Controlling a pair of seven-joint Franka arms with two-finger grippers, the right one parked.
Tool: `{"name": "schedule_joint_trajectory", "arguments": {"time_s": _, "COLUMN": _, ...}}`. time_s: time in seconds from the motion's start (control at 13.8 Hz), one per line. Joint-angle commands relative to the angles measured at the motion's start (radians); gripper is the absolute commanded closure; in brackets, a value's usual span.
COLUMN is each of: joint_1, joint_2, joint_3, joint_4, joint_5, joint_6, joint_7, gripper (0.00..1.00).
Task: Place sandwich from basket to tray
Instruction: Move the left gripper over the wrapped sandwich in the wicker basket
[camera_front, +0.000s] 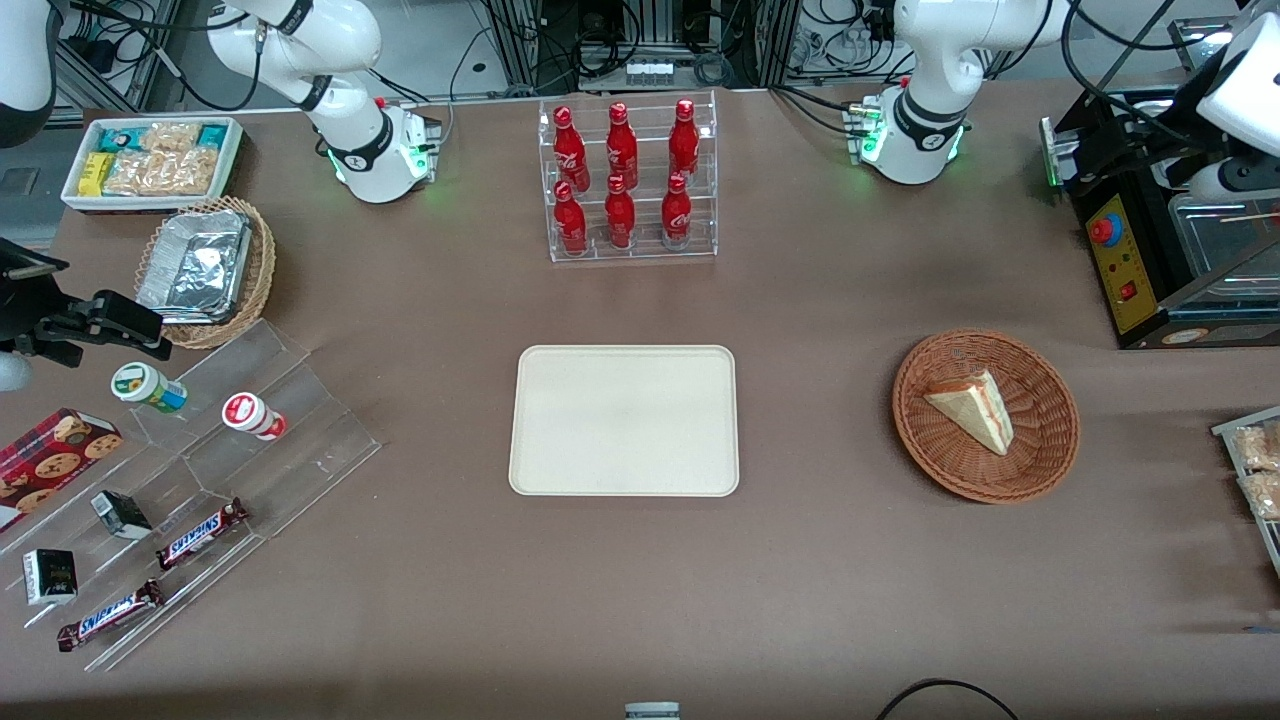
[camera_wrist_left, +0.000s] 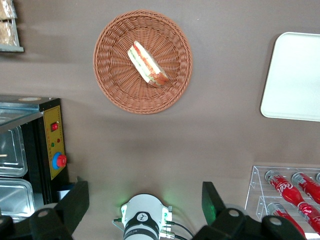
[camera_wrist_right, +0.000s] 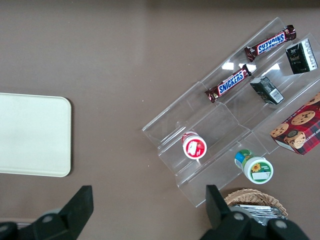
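The sandwich (camera_front: 975, 408) (camera_wrist_left: 148, 64), a pale bread wedge with orange-red and green layers at its edge, lies in the round reddish-brown wicker basket (camera_front: 1040, 445) (camera_wrist_left: 115, 85). The flat cream tray (camera_front: 625, 420) (camera_wrist_left: 295, 75) (camera_wrist_right: 30, 135) sits bare at the table's middle, toward the parked arm from the basket. My gripper (camera_front: 1068, 128) (camera_wrist_left: 142, 205) hangs high up near the working arm's base, farther from the front camera than the basket and well apart from it. Its fingers (camera_wrist_left: 75, 205) are spread wide, open, with nothing between them.
A black machine with a red button (camera_front: 1130, 260) (camera_wrist_left: 52, 145) stands beside the basket, farther from the front camera. A clear rack of red bottles (camera_front: 628, 180) stands farther back than the tray. Snack packets (camera_front: 1255, 470) lie at the working arm's table edge; an acrylic snack stand (camera_front: 200, 450) is toward the parked arm's end.
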Motion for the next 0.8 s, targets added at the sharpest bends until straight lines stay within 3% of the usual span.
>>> {"name": "schedule_joint_trajectory", "arguments": {"time_s": 0.0, "joint_1": -0.018, "joint_2": -0.003, "joint_3": 0.011, "joint_4": 0.021, "joint_5": -0.006, "joint_6": -0.011, "joint_7": 0.023, "gripper": 0.0}}
{"name": "schedule_joint_trajectory", "arguments": {"time_s": 0.43, "joint_1": -0.009, "joint_2": 0.1, "joint_3": 0.019, "joint_4": 0.008, "joint_5": 0.017, "joint_6": 0.019, "joint_7": -0.009, "gripper": 0.0}}
{"name": "schedule_joint_trajectory", "arguments": {"time_s": 0.72, "joint_1": 0.045, "joint_2": 0.169, "joint_3": 0.019, "joint_4": -0.039, "joint_5": -0.017, "joint_6": 0.087, "joint_7": -0.124, "gripper": 0.0}}
